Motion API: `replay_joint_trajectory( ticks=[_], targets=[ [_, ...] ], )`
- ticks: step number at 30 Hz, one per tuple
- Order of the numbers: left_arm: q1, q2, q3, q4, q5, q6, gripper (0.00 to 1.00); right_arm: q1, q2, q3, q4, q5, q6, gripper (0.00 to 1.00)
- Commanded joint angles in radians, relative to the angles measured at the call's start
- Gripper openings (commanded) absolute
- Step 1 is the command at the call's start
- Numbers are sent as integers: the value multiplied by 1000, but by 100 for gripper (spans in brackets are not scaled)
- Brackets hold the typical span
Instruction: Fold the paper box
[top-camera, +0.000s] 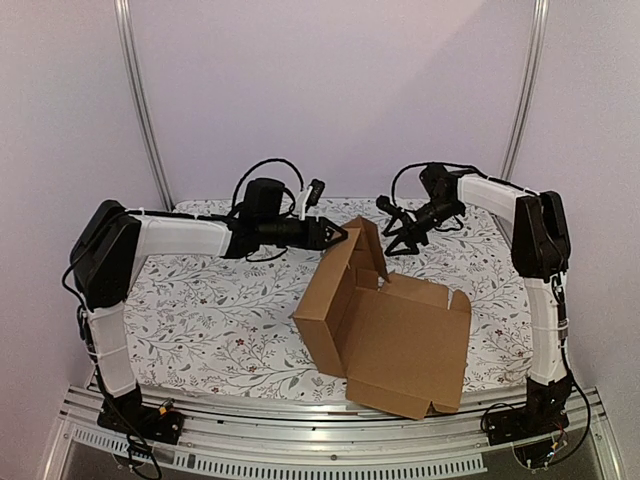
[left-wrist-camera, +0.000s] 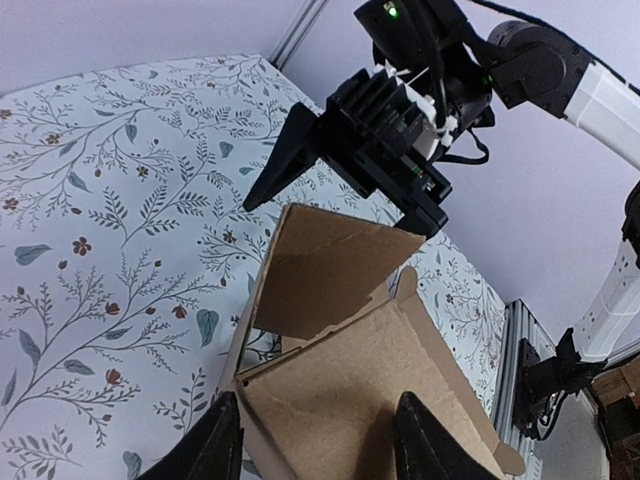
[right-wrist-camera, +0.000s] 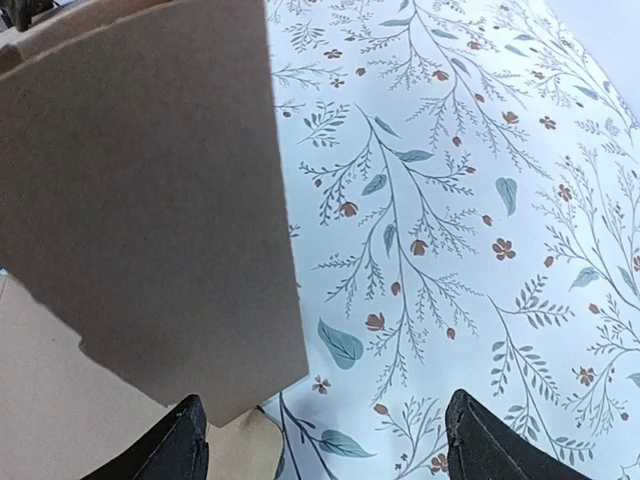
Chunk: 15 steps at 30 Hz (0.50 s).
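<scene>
Along the near edge runs a metal rail (top-camera: 300, 440), with the two arm bases bolted at its ends. Just beyond it lies the box (top-camera: 400, 340), brown cardboard, right of centre on a cloth (top-camera: 200, 300) printed with leaves and small flowers. The box is part folded: its big panel lies flat, with the near corner reaching over the cloth's near edge, one side wall stands up along the left, and at the far end a flap (top-camera: 365, 245) is raised upright.

Behind the box both arms reach in toward that flap. The left gripper (top-camera: 338, 234) hangs just left of the flap's top; its wrist view shows its jaws part shut with the standing side wall held between them, looking across that wall. The right gripper (top-camera: 400, 238) comes in from the other side, jaws spread wide and gripping nothing. Seen from the left wrist, one of its fingertips (left-wrist-camera: 425, 218) sits right at the flap's top corner (left-wrist-camera: 330, 265); whether it touches the cardboard cannot be told. From the right wrist, the flap (right-wrist-camera: 150, 180) fills the left side of the view, beside the left finger

Farthest back, a plain lilac wall (top-camera: 330, 90) rises behind the table
</scene>
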Motion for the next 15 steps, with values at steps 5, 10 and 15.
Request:
replay_joint_trajectory(
  ticks=[5, 10, 15],
  targets=[
    [-52, 22, 63, -186, -45, 103, 52, 64, -47, -67, -113, 23, -189, 84],
    [-72, 38, 98, -229, -16, 150, 52, 64, -87, -132, -39, 63, -178, 83],
    [-84, 46, 121, -283, -12, 182, 52, 71, -100, -140, -80, 18, -197, 80]
  ],
)
